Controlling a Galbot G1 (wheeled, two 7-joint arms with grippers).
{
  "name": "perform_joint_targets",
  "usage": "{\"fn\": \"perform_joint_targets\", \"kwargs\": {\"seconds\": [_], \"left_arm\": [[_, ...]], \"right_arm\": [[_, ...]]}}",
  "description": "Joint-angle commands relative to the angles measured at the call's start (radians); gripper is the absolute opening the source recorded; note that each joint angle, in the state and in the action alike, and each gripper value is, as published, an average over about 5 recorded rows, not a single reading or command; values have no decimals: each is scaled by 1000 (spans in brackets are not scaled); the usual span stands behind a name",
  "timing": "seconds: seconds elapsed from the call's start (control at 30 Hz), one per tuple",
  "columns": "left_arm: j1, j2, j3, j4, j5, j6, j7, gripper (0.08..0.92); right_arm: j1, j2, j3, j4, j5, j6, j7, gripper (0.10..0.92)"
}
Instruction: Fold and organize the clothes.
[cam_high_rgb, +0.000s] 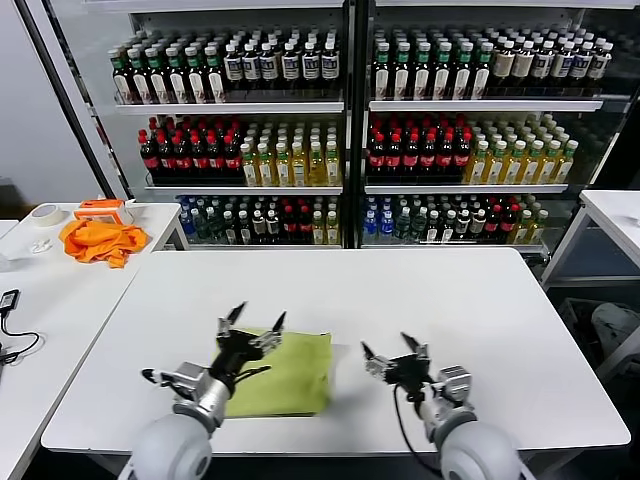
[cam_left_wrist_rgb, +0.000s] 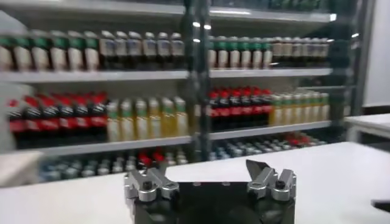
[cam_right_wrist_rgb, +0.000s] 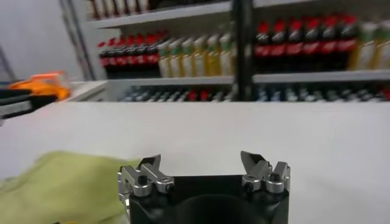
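— Two claws point away from you at the near edge of the white bench (cam_high_rgb: 400, 300). Where does the T-shirt lie?

— Your light yellow-green T-shirt (cam_high_rgb: 290, 375) lies folded into a flat rectangle on the bench, near its front edge and to the robot's left of centre. You see only plain cloth on its upper face.

— And the left claw?

— Your left claw (cam_high_rgb: 252, 322) is raised over the shirt's left part, fingers spread apart and holding nothing; it does not touch the cloth.

— The right claw?

— Your right claw (cam_high_rgb: 390, 352) hovers over bare bench just beside the shirt's right edge, fingers likewise apart and empty. In the right wrist view the shirt (cam_right_wrist_rgb: 67, 182) shows beside those parted fingers (cam_right_wrist_rgb: 149, 173).

— Background?

— You see shelves of bottles (cam_high_rgb: 340, 120) behind the bench, and an orange cloth (cam_high_rgb: 100, 240) on a side table (cam_high_rgb: 50, 290) to the left.
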Motion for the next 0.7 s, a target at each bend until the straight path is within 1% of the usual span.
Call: {"fn": "perform_joint_targets", "kwargs": {"seconds": [0.03, 0.2, 0.33, 0.43, 0.5, 0.6, 0.7], "left_arm": [[86, 51, -135, 12, 76, -59, 18, 815], [83, 39, -130, 23, 83, -61, 19, 822], [92, 28, -127, 30, 86, -65, 20, 823], [98, 23, -125, 35, 90, -66, 19, 823], [100, 22, -125, 37, 91, -66, 19, 823], [101, 20, -123, 42, 94, -67, 19, 822], [99, 16, -122, 46, 95, -66, 19, 823]], "right_arm": [[270, 64, -253, -228, 82, -43, -7, 823], [344, 97, -262, -313, 91, -27, -28, 823], [378, 119, -256, -378, 125, -12, -49, 823], [387, 124, -260, -404, 159, -26, -51, 822], [381, 124, -264, -409, 175, -34, -56, 808], [372, 128, -266, -413, 185, -36, -68, 744], [373, 136, -263, -427, 188, -30, -78, 658]]}}
